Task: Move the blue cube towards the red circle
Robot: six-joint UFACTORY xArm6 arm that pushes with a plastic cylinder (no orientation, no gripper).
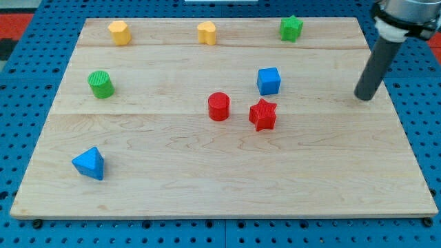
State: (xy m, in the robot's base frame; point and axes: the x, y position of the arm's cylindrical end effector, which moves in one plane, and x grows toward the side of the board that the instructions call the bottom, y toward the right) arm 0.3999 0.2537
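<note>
The blue cube (269, 80) sits on the wooden board, right of centre. The red circle (218, 107), a short red cylinder, stands below and to the left of it, a small gap apart. A red star (262, 114) lies just below the blue cube and right of the red circle. My tip (363, 97) touches the board far to the right of the blue cube, well apart from every block.
A green cylinder (100, 84) stands at the left. A blue triangle (89, 163) lies at the lower left. Two yellow blocks (119, 32) (207, 32) and a green star (291, 28) line the top edge. The board (207, 186) rests on a blue pegboard.
</note>
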